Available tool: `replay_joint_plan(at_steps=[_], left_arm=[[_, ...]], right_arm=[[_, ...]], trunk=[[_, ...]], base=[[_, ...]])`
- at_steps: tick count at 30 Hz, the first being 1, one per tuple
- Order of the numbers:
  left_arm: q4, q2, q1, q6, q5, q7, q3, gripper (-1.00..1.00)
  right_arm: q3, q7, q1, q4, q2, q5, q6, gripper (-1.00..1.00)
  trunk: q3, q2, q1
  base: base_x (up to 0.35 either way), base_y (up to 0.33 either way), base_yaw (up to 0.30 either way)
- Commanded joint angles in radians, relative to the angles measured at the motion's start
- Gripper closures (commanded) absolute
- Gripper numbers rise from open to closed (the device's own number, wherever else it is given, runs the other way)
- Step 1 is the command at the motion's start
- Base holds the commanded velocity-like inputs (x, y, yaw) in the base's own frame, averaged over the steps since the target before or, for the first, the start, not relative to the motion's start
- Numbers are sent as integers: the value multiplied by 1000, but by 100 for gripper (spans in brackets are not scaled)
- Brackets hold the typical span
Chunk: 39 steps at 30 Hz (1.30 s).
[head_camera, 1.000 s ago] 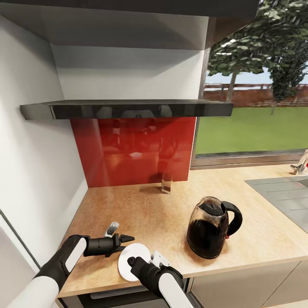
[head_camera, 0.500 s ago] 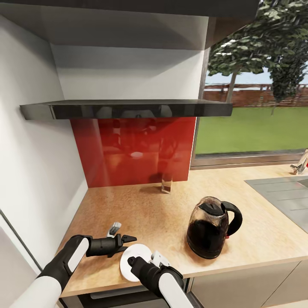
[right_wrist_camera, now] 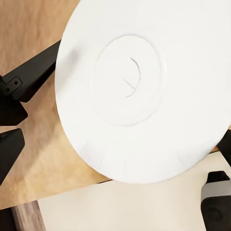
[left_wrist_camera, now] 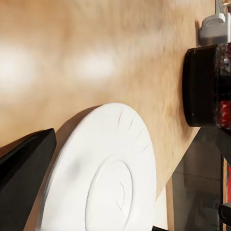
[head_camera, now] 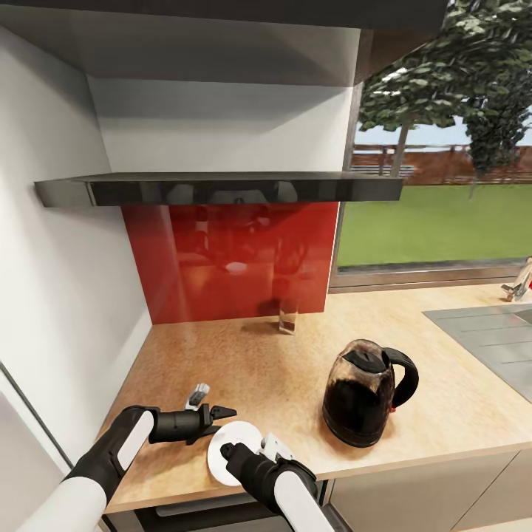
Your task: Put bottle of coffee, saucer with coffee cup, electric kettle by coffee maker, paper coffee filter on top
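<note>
The saucer is seen held up off the kitchen countertop near its front edge, toward its left corner, with part of its rim apparently projecting past that edge in the right wrist view. The left gripper is held low over the counter at the saucer's left rim, its fingers apart with the rim between them. The right gripper is placed over the saucer from the front; whether its fingers are parted or pressed on the rim cannot be told, since they are hidden by the wrist. The electric kettle stands well apart to the right, nearer the front edge than the back wall, and a small clear glass stands at the back edge against the red splashback. The main risk is judged to be the saucer being dropped over the front edge if it is let go too soon. A thin flat rim can also be missed or pinched unevenly, so that the plate tips or slips when lifted.
</note>
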Motion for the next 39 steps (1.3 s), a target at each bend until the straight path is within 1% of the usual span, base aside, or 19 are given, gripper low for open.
replay_joint_plan(at_steps=[1,12,24,30,39], left_arm=[[0,1,0,1,-10,0,-4,-100],[-1,2,0,3,-10,0,-4,-100],[1,2,0,5,-1,-3,-3,-100],[1,2,0,58,1,-6,-3,-100],[1,1,0,72,3,-8,-2,-100]], right_arm=[[0,-6,-1,-1,0,-4,3,-100],[-1,-6,-1,-2,0,-4,3,-100],[-1,-7,-1,-3,0,-4,3,-100],[-1,-6,-1,-3,0,-4,3,-100],[-1,-6,-1,-3,0,-5,3,-100]], trunk=[[-3,-2,1],[-3,-2,1],[-3,-2,1],[-3,-2,1],[-3,-2,1]], base=[[0,0,0],[0,0,0],[0,0,0],[0,0,0],[0,0,0]])
